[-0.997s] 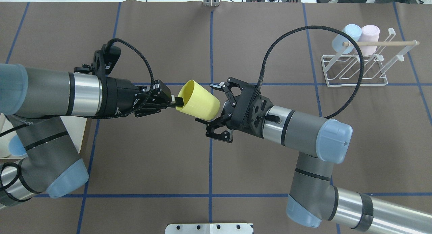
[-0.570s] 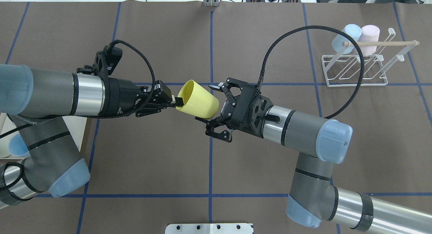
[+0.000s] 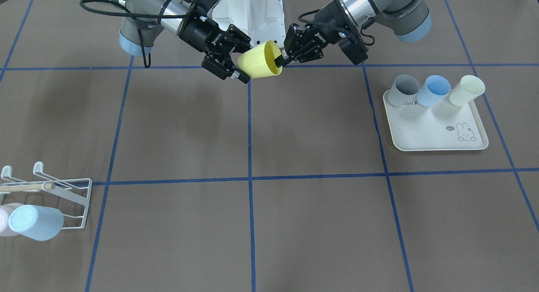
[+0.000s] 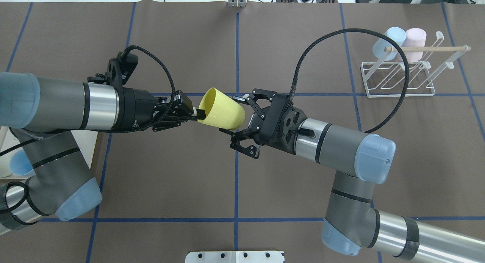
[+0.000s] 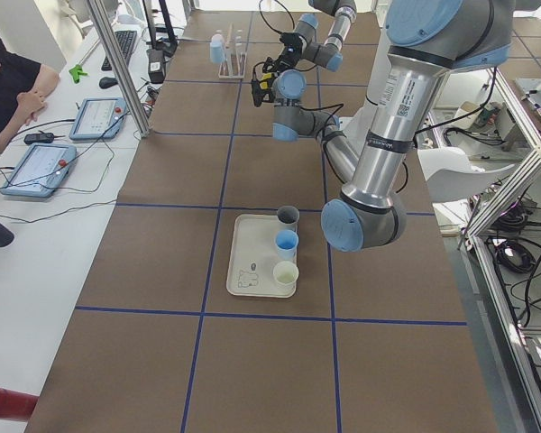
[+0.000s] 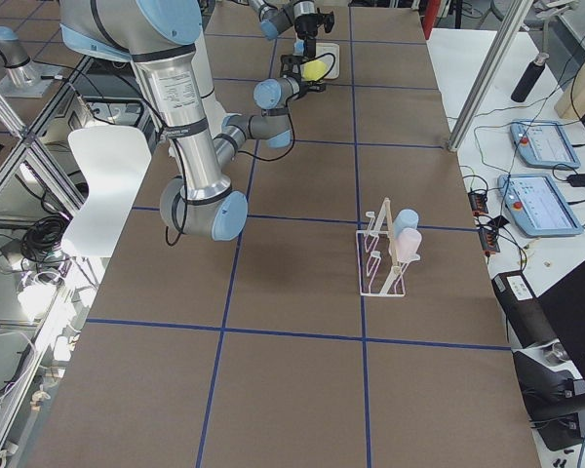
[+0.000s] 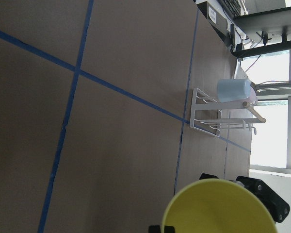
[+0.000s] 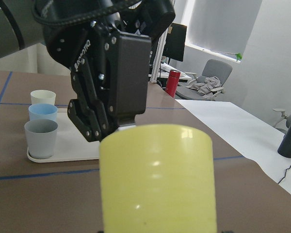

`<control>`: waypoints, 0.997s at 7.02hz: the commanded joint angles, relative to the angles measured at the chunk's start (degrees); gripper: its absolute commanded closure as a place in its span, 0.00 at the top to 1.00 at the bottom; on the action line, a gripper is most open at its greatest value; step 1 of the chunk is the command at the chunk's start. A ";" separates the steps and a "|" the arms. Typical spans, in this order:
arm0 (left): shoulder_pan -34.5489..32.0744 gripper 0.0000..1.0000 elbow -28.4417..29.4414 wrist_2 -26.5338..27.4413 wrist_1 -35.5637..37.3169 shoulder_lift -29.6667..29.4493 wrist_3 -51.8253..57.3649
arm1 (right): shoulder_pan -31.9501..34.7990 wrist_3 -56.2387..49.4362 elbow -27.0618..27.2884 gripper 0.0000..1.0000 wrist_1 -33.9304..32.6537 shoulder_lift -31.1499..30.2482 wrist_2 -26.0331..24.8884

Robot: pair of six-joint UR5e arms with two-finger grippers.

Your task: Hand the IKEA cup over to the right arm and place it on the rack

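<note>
The yellow IKEA cup (image 4: 221, 113) hangs on its side above the table's middle. My left gripper (image 4: 199, 114) is shut on its rim, one finger inside the mouth. My right arm's gripper (image 4: 228, 114) is open, its two fingers flanking the cup's base end from either side; I cannot tell whether they touch it. The front-facing view shows the same cup (image 3: 257, 60) between the left gripper (image 3: 280, 59) and the right gripper (image 3: 241, 56). The cup's base (image 8: 157, 179) sits at the bottom centre of the right wrist view. The white wire rack (image 4: 398, 77) stands at the far right.
A light-blue cup (image 4: 388, 43) and a pink cup (image 4: 415, 43) hang on the rack under its wooden dowel (image 4: 428, 49). A cream rabbit-print tray (image 3: 438, 132) on the left arm's side holds three upright cups. Blue tape lines cross the brown table cover.
The right gripper has stayed in place, its fingers starting to close around the cup. The left arm has shifted slightly right with the cup still in its grip.
</note>
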 commanded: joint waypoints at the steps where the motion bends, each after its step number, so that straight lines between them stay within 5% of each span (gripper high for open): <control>1: -0.05 0.41 0.16 -0.09 0.00 -0.09 0.07 | 0.01 0.18 -0.08 0.47 -0.02 -0.07 -0.08; 2: -0.23 0.99 -0.02 0.43 0.00 -0.09 1.63 | 0.10 0.18 -0.08 0.47 -0.11 -0.07 -0.08; 3: -0.66 1.00 -0.28 0.43 0.09 -0.09 3.04 | 0.45 0.01 -0.08 0.46 -0.46 -0.24 -0.08; 5: -3.29 1.00 -0.11 -0.36 0.62 0.87 7.59 | 1.32 0.10 0.01 0.26 -2.73 -0.15 0.00; 7: -7.31 1.00 -0.54 -3.49 4.71 4.73 15.67 | 3.51 0.01 6.12 0.22 -18.73 -0.15 0.09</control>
